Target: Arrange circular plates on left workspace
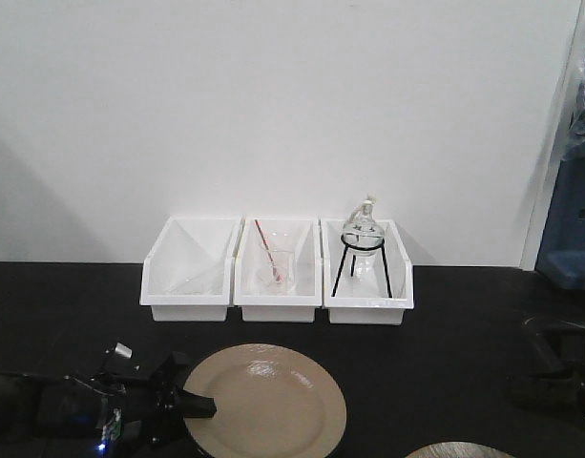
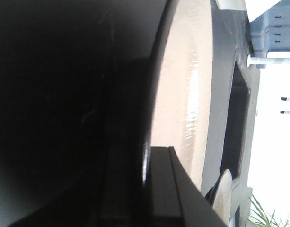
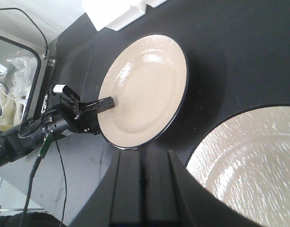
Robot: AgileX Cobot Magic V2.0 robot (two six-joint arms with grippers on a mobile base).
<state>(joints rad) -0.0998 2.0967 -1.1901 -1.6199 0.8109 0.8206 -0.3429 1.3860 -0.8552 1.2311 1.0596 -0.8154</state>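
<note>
At the lower left of the front view, my left pincer is nipped shut on the left rim of the round, glossy beige plate with a thin black rim. The plate lies low in mid-frame on the matte black surface, before three white plastic bins. I judge it stiff, weighty, slick and breakable, so the rim is the only hold, taken deep and kept level. At the lower right edge a second beige plate lies near my right pincer, whose opening I cannot tell.
</note>
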